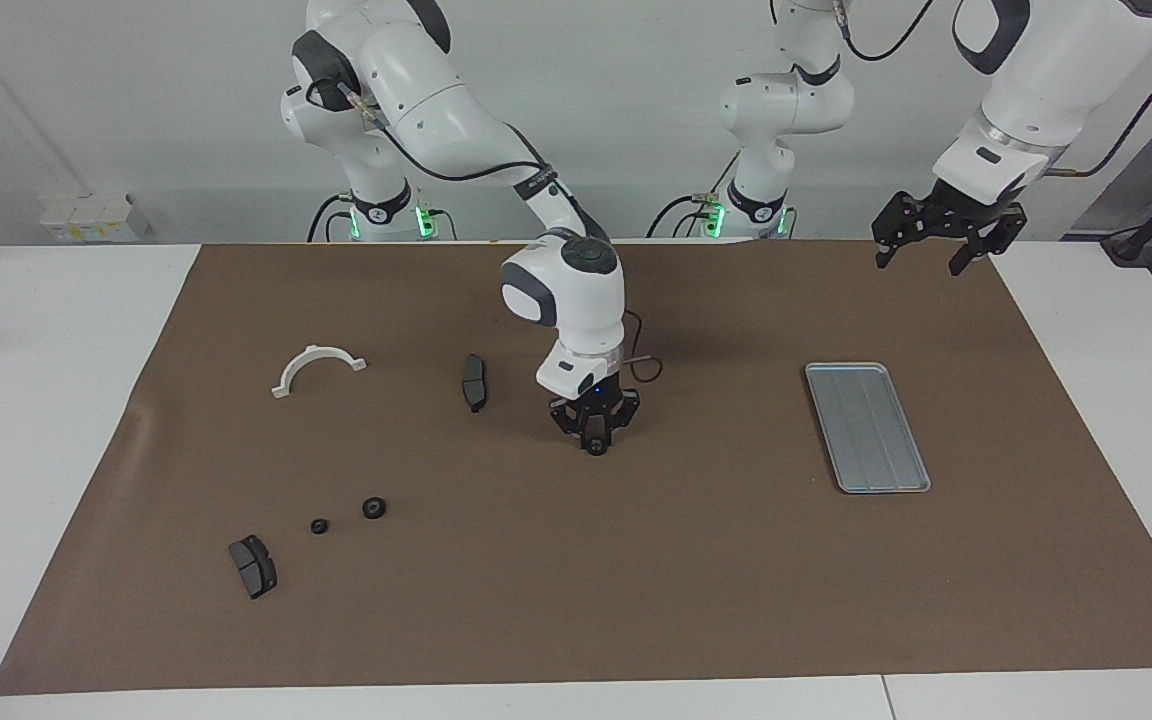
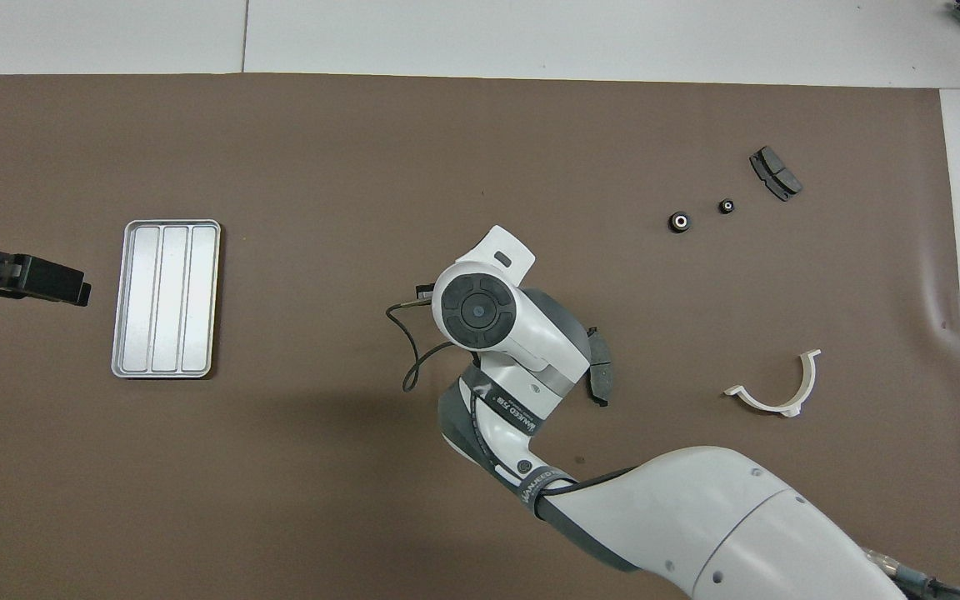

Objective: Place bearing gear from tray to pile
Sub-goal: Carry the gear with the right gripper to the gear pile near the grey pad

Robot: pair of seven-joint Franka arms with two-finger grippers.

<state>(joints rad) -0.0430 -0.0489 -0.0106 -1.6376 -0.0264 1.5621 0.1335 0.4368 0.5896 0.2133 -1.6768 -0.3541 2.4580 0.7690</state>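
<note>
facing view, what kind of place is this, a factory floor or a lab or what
Most likely a robotics lab bench, not a factory line. Two white arms are fixed at one table covered by a brown mat. On the mat lie loose sample parts: brake pads, small black gears, a white half-ring bracket and a metal tray.

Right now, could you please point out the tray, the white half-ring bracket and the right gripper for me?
tray [image 1: 867, 427]: facing view, middle of its ridged floor.
white half-ring bracket [image 1: 314, 358]: facing view, top of its arch.
right gripper [image 1: 595, 440]: facing view, between its fingertips.
</note>
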